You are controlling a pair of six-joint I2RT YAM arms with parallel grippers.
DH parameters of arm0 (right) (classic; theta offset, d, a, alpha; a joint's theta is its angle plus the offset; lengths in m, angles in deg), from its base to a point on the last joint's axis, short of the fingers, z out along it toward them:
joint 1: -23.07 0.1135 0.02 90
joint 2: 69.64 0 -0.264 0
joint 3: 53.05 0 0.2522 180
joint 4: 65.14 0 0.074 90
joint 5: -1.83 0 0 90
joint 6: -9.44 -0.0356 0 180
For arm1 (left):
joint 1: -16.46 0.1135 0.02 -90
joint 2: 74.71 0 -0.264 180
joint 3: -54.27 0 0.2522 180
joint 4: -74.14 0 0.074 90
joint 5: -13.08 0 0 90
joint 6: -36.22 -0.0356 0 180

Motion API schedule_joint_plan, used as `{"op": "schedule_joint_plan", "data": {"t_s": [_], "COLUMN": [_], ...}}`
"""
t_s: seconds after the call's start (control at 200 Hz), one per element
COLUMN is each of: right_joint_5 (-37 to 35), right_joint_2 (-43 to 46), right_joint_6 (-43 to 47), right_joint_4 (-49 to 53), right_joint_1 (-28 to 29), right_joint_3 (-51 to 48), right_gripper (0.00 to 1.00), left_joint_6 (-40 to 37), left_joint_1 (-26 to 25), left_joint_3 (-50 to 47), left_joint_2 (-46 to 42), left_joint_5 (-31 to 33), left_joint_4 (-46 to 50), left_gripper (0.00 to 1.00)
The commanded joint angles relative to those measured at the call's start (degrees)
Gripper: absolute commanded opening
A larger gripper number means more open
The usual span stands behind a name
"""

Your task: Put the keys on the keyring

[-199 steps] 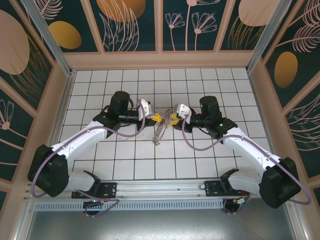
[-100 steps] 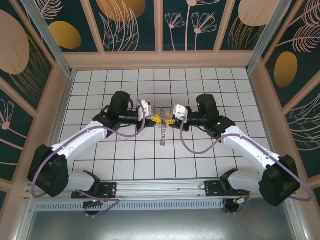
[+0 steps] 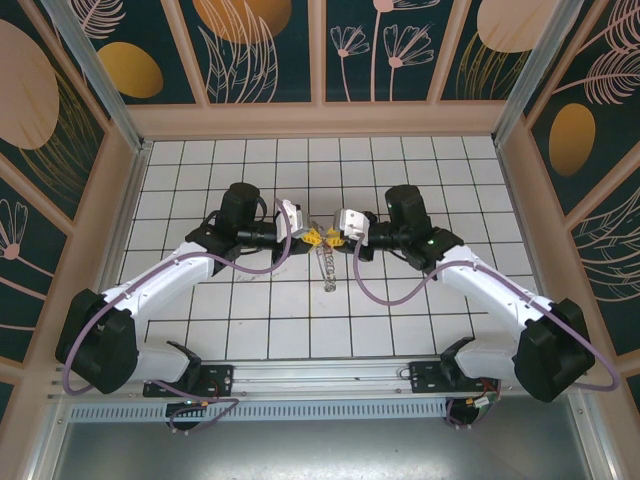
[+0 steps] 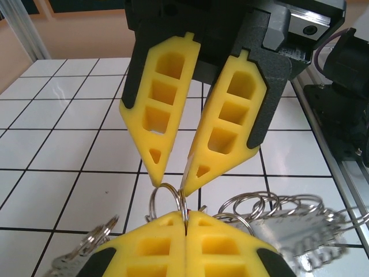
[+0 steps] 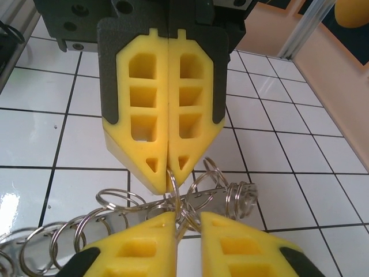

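Note:
My left gripper is shut on one small metal ring at the keyring's edge. The keyring trails from that ring toward the near side; its grey band, fringed with small rings, lies blurred below the fingers. My right gripper faces the left one tip to tip. Its jaws stand narrowly apart, with small rings in the gap and its fingertips touching the held ring. I cannot make out the keys among the rings.
White tiled table with black grid lines, walled by tan-framed dark teal panels at the back and sides. Both arms reach in from the near edge and meet mid-table. An aluminium rail runs along the near edge.
The right gripper moved left until its tips met the left gripper's, and its jaws narrowed. The hanging keyring swung slightly right. The left gripper stayed put.

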Motion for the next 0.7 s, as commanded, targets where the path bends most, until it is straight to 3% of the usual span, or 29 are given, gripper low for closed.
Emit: {"op": "schedule_joint_plan", "data": {"t_s": [0.0,0.195,0.505,0.696], "right_joint_5": [0.6,-1.2,-0.9,-1.1], "right_joint_2": [-1.2,-1.2,-0.8,1.5], "right_joint_6": [0.7,-1.8,-5.5,-1.6], "right_joint_4": [0.1,0.5,1.2,0.5], "right_joint_1": [0.7,0.3,-1.8,-1.7], "right_joint_3": [1.8,2.4,2.4,0.4], "right_gripper": [0.1,0.0,0.0,0.21], "left_joint_6": [-1.2,-1.8,-6.3,-7.4], "left_joint_1": [-0.3,-0.2,-0.2,-0.3], "left_joint_3": [2.3,2.3,3.1,3.6], "left_joint_2": [0.2,-0.1,-0.2,0.0], "left_joint_5": [-3.0,-2.4,-0.8,-0.7], "left_joint_4": [-1.0,-0.2,5.2,6.2], "left_gripper": [0.0,0.0,0.0,0.0]}}
